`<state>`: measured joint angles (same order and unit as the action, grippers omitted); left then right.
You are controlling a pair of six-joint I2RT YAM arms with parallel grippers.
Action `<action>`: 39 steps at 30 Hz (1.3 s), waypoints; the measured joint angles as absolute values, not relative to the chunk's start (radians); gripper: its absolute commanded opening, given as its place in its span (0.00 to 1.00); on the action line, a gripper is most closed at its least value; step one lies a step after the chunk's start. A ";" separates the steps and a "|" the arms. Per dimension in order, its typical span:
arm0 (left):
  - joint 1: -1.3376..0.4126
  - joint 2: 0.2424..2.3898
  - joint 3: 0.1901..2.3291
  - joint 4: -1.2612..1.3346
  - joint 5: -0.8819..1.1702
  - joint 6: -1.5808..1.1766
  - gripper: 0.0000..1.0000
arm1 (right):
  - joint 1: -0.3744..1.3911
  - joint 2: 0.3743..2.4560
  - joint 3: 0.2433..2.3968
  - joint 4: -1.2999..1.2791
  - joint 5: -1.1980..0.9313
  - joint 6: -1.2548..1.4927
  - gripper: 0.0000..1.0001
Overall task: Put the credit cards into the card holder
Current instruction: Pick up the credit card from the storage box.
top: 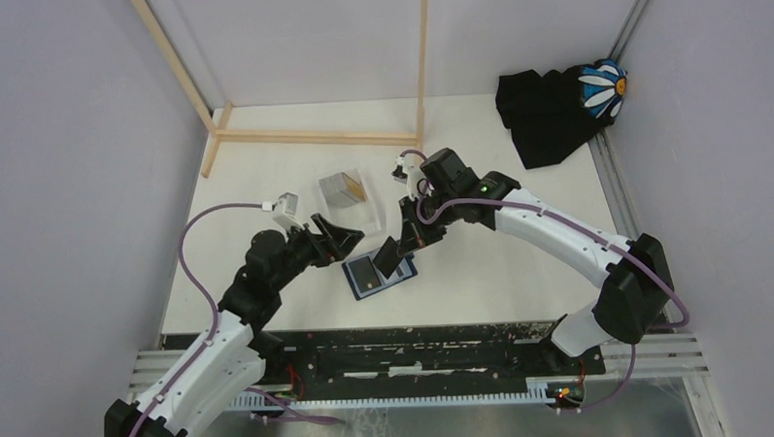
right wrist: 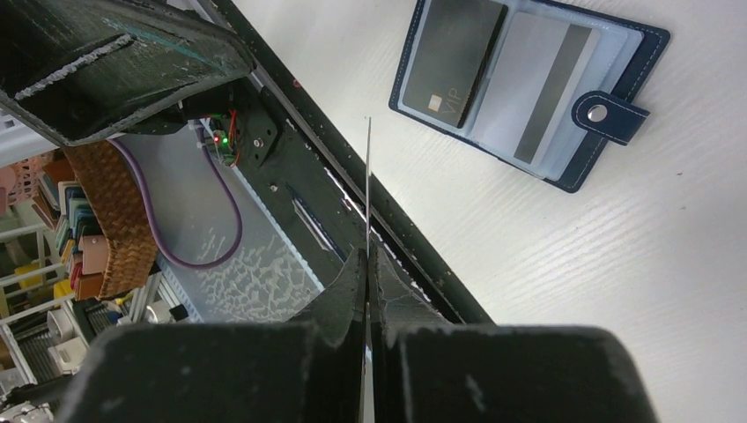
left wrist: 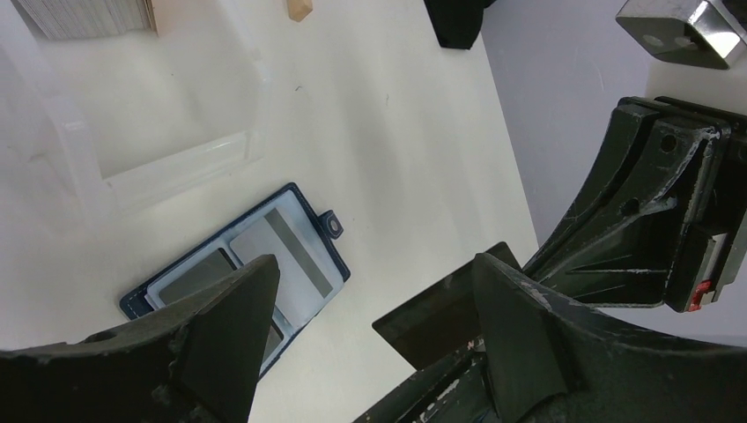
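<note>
The navy card holder lies open on the white table between the two grippers. In the right wrist view the card holder shows a dark card in one pocket and a grey striped card in the pocket beside it. My right gripper is shut on a dark credit card, held on edge well above the holder's right side; the card is edge-on in the right wrist view. My left gripper is open and empty over the holder's far left edge. More cards stand in the clear box.
The clear plastic box lies just behind the holder. A wooden frame crosses the back of the table. A black cloth with a daisy print lies at the back right. A black rail runs along the near edge.
</note>
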<state>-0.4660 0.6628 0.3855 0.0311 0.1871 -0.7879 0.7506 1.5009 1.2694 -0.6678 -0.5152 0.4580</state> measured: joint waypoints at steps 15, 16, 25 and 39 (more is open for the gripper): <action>-0.466 0.657 0.325 0.076 0.191 -0.788 0.89 | 0.738 1.522 1.309 -0.753 -0.521 0.441 0.01; -0.466 0.654 0.321 0.079 0.194 -0.788 0.89 | 0.738 1.522 1.309 -0.756 -0.523 0.441 0.01; -0.467 0.659 0.313 0.140 0.268 -0.788 0.87 | 0.736 1.516 1.303 -0.748 -0.550 0.452 0.01; -0.467 0.763 0.325 0.176 0.405 -0.787 0.85 | 0.673 1.523 1.270 -0.611 -0.717 0.520 0.01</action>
